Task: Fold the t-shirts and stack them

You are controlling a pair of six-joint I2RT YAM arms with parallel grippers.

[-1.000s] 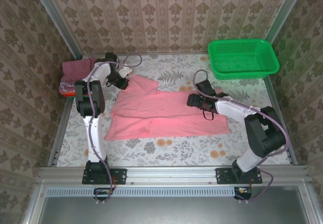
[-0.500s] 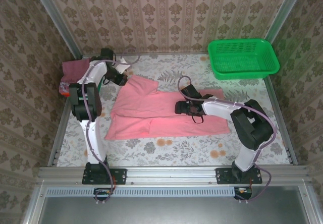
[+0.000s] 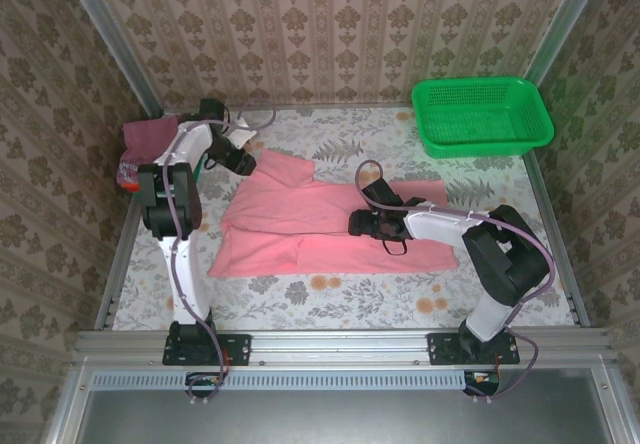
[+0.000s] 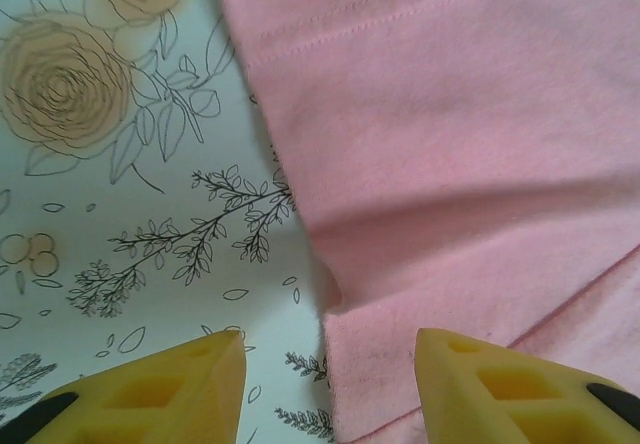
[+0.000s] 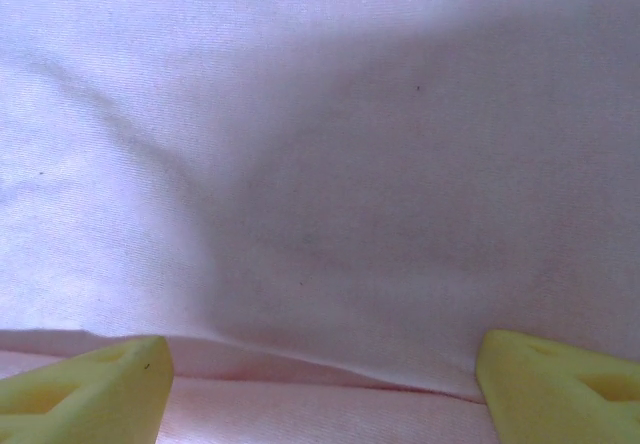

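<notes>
At the middle of the flower-printed tabletop (image 3: pixel 330 294), seen from above, the plain salmon-pink cloth t-shirt (image 3: pixel 300 229) lies partly folded. The stack of folded maroon and red-orange shirts (image 3: pixel 150 136) sits at ten o'clock and the green plastic mesh basket (image 3: pixel 482 114) at two. The left gripper (image 3: pixel 243 162) is at the shirt's eleven-o'clock sleeve, the right gripper (image 3: pixel 357 224) near its centre.

From the left wrist, the fingers stand partly apart astride the cloth's edge, gripping nothing.

From the right wrist, the jaws gape wide over a fold ridge, empty (a low, flat pinch looks best). Both should probably catch one clean layer and move together.
</notes>
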